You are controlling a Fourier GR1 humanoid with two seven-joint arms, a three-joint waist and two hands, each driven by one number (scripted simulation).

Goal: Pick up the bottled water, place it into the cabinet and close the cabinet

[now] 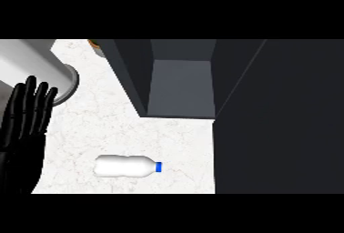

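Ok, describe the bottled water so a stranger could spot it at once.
Start at the white marble counter, in front of the open dark cabinet. Near the counter's front edge lies the bottled water, on its side. It is the only bottle there, white with a blue cap pointing right.

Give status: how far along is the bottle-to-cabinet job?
Done: nothing; the bottled water lies on its side on the counter, outside the open cabinet. In hand: nothing; the left hand rests open at the left edge, right hand out of view. Left: grasp, place inside, close the cabinet.
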